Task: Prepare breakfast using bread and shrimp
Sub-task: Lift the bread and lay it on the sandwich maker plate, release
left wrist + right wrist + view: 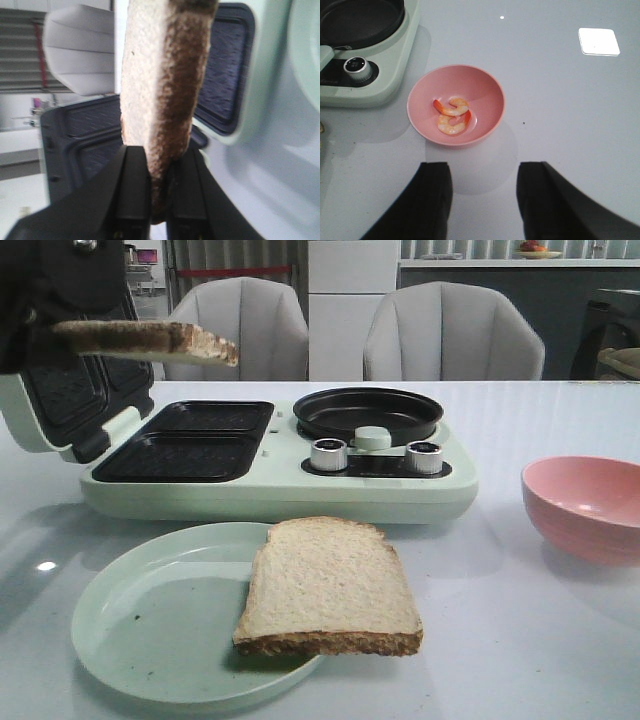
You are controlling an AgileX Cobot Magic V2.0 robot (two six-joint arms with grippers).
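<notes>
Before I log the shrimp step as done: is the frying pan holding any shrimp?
No, the pan is bare, and both shrimp lie in the pink bowl beside the appliance.

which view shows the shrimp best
The right wrist view: it looks down into the pink bowl, where two curled shrimp lie in plain sight. The front view shows only the bowl's side and rim, hiding them. The left wrist view shows neither.

Two grey chairs (455,332) behind white table (560,640).
</notes>
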